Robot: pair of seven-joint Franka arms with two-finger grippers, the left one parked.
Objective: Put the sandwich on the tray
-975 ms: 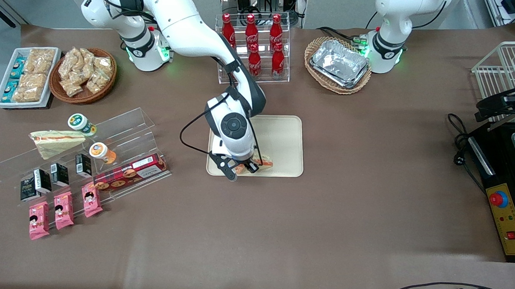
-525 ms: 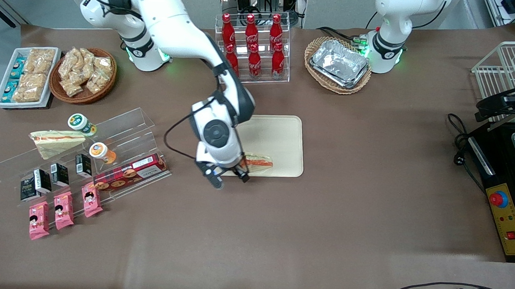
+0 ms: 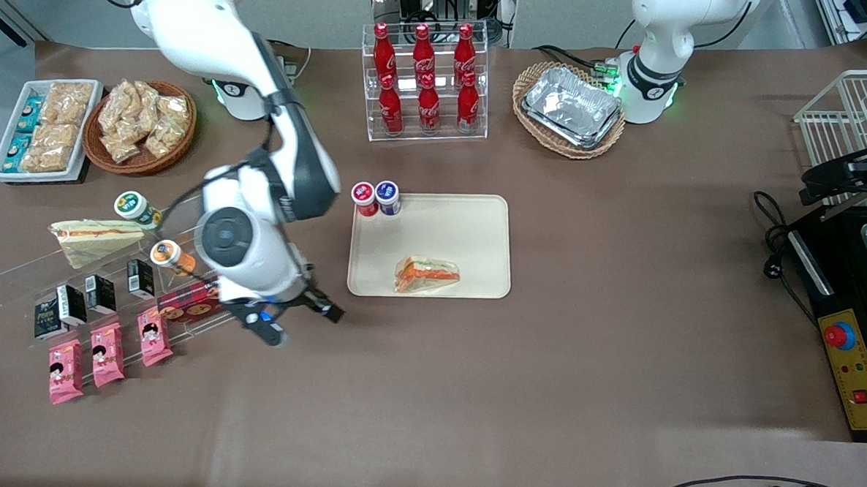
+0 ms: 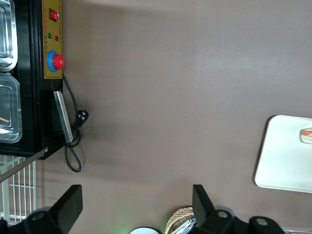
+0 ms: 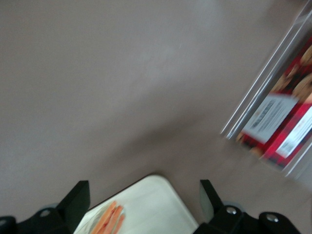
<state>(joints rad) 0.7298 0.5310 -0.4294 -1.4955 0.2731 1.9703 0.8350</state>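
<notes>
The sandwich (image 3: 426, 274), a small clear-wrapped wedge with an orange-red stripe, lies on the cream tray (image 3: 471, 230), near the tray's edge closest to the front camera. My gripper (image 3: 300, 324) hangs open and holds nothing, off the tray toward the working arm's end of the table, over bare brown tabletop. In the right wrist view the open gripper (image 5: 144, 197) frames a corner of the tray (image 5: 156, 209) with the sandwich's (image 5: 107, 219) orange stripe on it. The left wrist view catches the tray (image 4: 285, 156) and a sliver of the sandwich (image 4: 306, 135).
Two small round-lidded cups, red (image 3: 364, 196) and blue (image 3: 387, 196), stand at the tray's corner farthest from the front camera. A clear shelf (image 3: 208, 212) beside my gripper holds a red cookie box (image 3: 215, 296), jars and a larger pale sandwich (image 3: 90, 237). A cola bottle rack (image 3: 426, 82) and a foil-tray basket (image 3: 570, 107) stand farther back.
My gripper has let go of the sandwich, which stays on the tray. The arm has swung off toward the working arm's end, uncovering the two cups.
</notes>
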